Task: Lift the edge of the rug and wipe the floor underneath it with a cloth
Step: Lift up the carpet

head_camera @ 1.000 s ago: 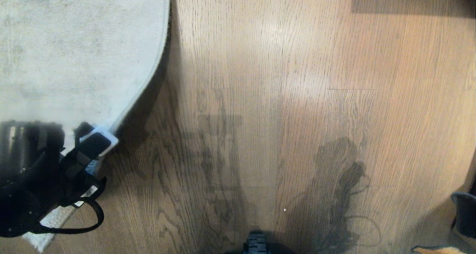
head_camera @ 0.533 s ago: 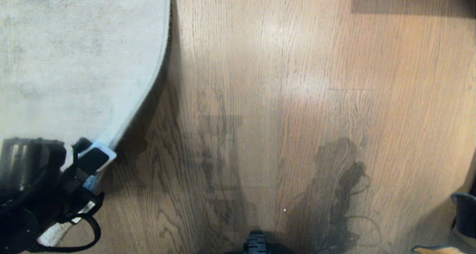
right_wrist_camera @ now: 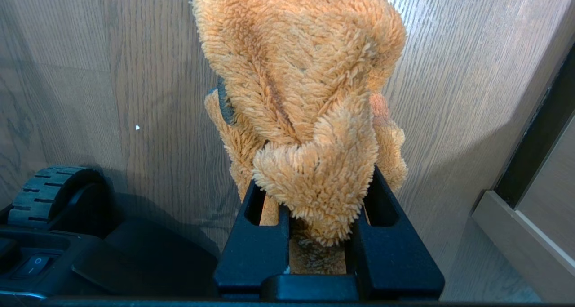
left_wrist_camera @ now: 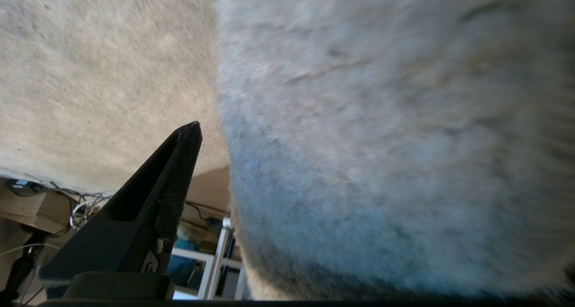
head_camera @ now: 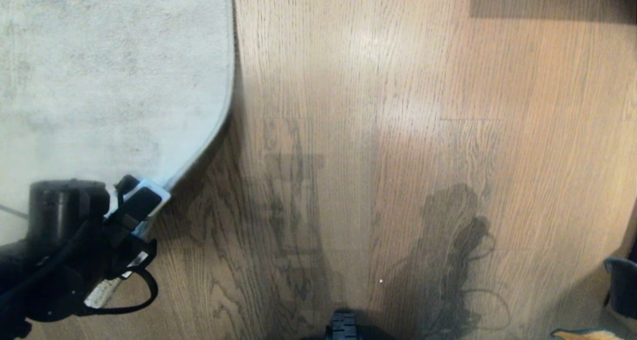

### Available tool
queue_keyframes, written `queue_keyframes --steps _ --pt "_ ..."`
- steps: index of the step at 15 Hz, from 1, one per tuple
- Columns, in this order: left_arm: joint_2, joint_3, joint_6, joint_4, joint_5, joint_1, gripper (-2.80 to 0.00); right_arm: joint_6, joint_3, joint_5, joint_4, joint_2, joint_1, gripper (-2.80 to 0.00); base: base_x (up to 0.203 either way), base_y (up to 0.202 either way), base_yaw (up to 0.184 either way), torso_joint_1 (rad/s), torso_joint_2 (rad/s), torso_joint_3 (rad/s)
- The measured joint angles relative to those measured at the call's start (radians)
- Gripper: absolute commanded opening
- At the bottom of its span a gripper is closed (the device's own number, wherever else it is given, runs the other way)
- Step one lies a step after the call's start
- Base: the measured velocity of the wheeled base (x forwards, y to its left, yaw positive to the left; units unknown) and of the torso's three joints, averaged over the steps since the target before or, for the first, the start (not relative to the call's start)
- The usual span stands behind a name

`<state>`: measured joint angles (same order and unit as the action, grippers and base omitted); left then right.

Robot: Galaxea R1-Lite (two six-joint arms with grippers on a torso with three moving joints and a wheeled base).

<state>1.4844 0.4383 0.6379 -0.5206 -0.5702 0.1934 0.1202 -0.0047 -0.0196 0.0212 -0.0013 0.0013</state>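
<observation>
1. The left tool (head_camera: 142, 200) is seen low at the left of the head view, right at the rug edge (head_camera: 199, 156), which is raised off the floor (head_camera: 373, 131) there and throws a dark shadow onto the planks.
2. In the left wrist view one black finger (left_wrist_camera: 175, 176) is shown spread wide from the pale grey pile (left_wrist_camera: 382, 163) that fills most of the picture; the other finger is hidden. The left tool is open, and whether the pile is touched by it cannot be told.
3. The right tool (right_wrist_camera: 314, 235) is shown in its own wrist view — it is closed on the cloth (right_wrist_camera: 305, 95), an orange fuzzy rag bunched between the two black fingers and hanging out beyond them above the floor (right_wrist_camera: 134, 73).
4. A ridged black wheel (right_wrist_camera: 49, 194) of the base and a small rocker switch (right_wrist_camera: 33, 265) are seen beside the right tool; the switch bears an on/off mark.
5. A pale skirting and a dark frame (right_wrist_camera: 534, 154) are seen at the edge of the right wrist view.
6. A cardboard box is shown in the left wrist view, and no brand or legible writing can be made out in any view.
7. A dark patch (head_camera: 458, 240) — a shadow with cable-like outlines — is seen on the planks near the middle right of the head view, well apart from the rug.
</observation>
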Motion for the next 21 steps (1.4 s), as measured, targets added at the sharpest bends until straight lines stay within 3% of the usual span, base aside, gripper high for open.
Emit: queue_keyframes --steps 3,4,18,21 --pt "0.029 -0.001 -0.003 -0.014 0.001 -0.001 0.00 0.000 0.000 0.000 0.000 0.000 0.000 -2.80 0.000 0.000 0.000 0.000 0.00 0.000" --pt "0.034 -0.001 -0.004 -0.014 0.000 -0.001 -2.80 0.000 0.000 0.000 0.000 0.000 0.000 -2.80 0.000 0.000 0.000 0.000 0.00 0.000" --pt "-0.032 0.018 -0.017 -0.012 0.001 0.062 -2.80 0.000 0.000 0.000 0.000 0.000 0.000 -2.80 0.000 0.000 0.000 0.000 0.00 0.000" --pt "-0.058 0.020 -0.048 -0.013 0.001 0.082 -2.80 0.000 0.000 0.000 0.000 0.000 0.000 -2.80 0.000 0.000 0.000 0.000 0.00 0.000"
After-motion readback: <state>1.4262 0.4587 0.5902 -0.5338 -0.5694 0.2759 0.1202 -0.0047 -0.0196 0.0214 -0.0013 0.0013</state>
